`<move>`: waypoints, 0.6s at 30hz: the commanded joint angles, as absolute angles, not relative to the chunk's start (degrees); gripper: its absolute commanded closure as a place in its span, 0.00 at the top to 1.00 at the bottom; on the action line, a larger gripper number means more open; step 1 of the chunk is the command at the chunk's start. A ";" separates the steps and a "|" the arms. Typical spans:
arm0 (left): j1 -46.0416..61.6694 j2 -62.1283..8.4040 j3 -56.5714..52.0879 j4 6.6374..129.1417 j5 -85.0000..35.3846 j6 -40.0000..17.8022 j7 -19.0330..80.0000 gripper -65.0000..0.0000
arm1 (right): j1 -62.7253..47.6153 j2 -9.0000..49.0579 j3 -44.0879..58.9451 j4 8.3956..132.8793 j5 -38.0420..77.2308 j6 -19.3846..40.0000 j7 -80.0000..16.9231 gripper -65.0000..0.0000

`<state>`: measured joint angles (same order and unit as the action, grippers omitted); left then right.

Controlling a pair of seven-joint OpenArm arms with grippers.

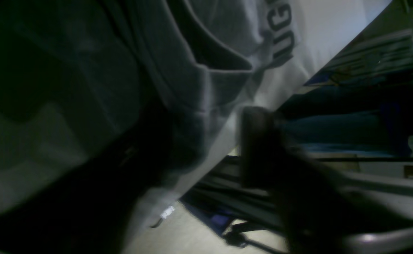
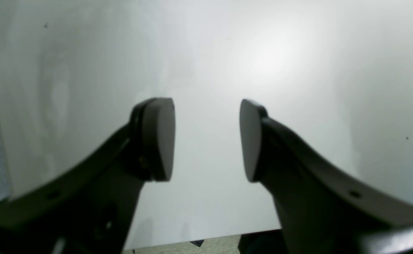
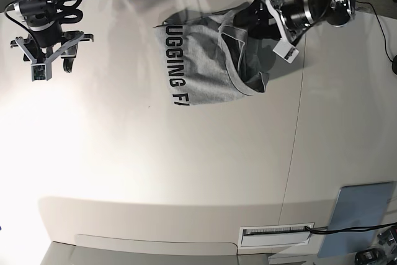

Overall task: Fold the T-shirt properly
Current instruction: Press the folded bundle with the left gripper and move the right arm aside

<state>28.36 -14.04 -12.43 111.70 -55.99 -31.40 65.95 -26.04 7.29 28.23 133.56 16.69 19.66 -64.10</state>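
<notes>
1. The T-shirt (image 3: 205,69) lay on the table (image 3: 155,159), close to 12 o'clock in the base view, grey and only partly flat.
2. Its black lettering (image 3: 175,66) ran down the 9 o'clock side, reading "UGGING" and then a cut-off piece.
3. Toward the shirt's 3 o'clock side the cloth was bunched, with a loose, gaping fold.
4. My left gripper (image 1: 208,141) was at the shirt's 1 o'clock side, fingers blurred but standing apart, with grey cloth reaching into the view between them; I could not tell whether they touched it.
5. My right gripper (image 2: 207,141) hung well apart from the shirt, near 10 o'clock in the base view, fingers spread wide and holding nothing.
6. A grey-blue pad (image 3: 356,215) lay toward 4 o'clock, a slatted white panel (image 3: 276,236) toward 5.
</notes>
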 commanded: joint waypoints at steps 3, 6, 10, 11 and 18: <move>30.09 -14.41 -12.73 112.75 -58.35 -34.02 66.67 0.00 | -26.04 7.79 28.56 134.52 17.10 19.68 -62.98 0.45; 31.53 -16.34 -16.45 113.71 -65.32 -34.28 71.29 0.00 | -26.04 7.79 28.56 134.52 17.12 19.68 -62.96 0.45; 34.46 -18.13 -24.53 114.39 -70.32 -36.36 73.93 0.00 | -26.04 7.79 28.56 134.52 17.12 19.68 -62.98 0.45; 35.03 -18.09 -26.11 114.39 -70.28 -36.69 74.13 0.00 | -26.04 7.79 28.56 134.52 17.12 19.68 -62.98 0.45; 36.47 -18.11 -28.38 114.39 -66.61 -37.63 79.07 0.09 | -26.02 7.79 28.56 134.52 17.15 19.68 -62.98 0.45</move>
